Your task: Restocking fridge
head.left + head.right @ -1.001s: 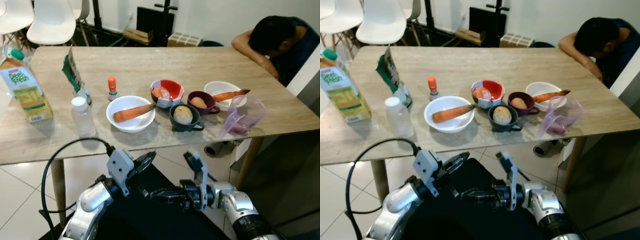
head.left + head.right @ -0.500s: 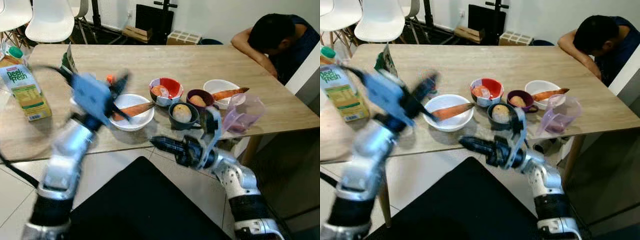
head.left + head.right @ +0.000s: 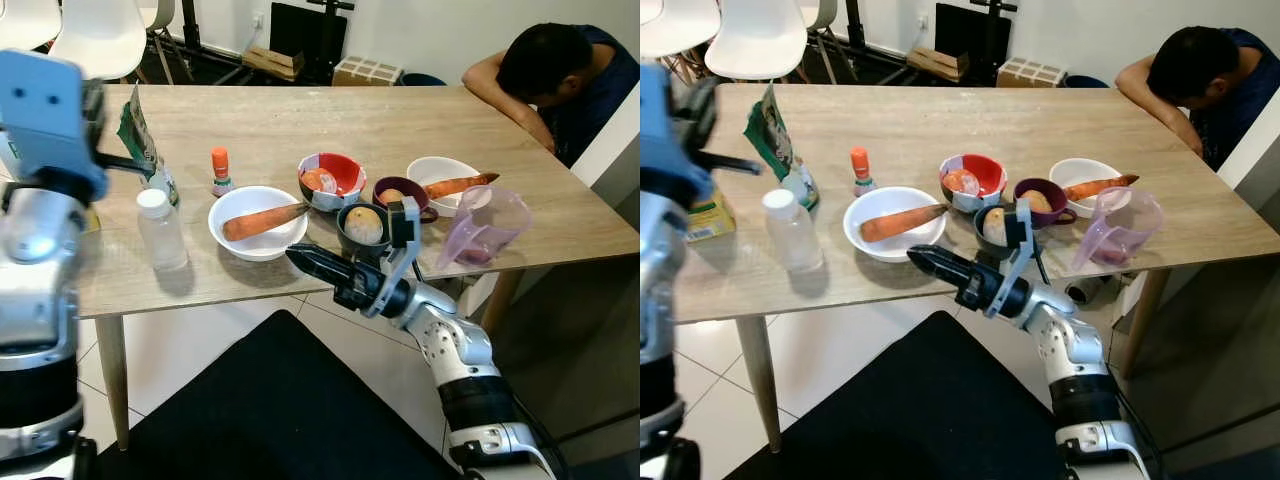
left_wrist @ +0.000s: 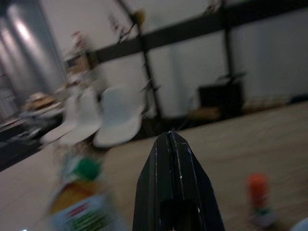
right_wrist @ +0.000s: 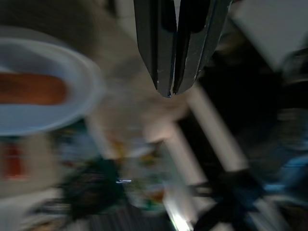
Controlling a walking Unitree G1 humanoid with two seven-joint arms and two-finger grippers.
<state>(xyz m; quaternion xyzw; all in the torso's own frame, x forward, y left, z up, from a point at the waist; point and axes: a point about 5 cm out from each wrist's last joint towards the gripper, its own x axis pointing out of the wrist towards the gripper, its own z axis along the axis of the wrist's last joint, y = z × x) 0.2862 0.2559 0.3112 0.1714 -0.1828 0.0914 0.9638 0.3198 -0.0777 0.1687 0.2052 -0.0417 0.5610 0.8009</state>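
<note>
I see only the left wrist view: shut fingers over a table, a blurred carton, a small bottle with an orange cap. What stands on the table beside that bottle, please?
Observer: To the robot's right of the bottle stands a white bowl with a carrot in it.
Operator: Where is the right gripper?
Observer: The right gripper hovers at the near edge of the table, close to the white bowl, with its fingers together.
Operator: Is anybody close?
Observer: Yes. A person leans on the far right corner of the table, head down on an arm.
</note>
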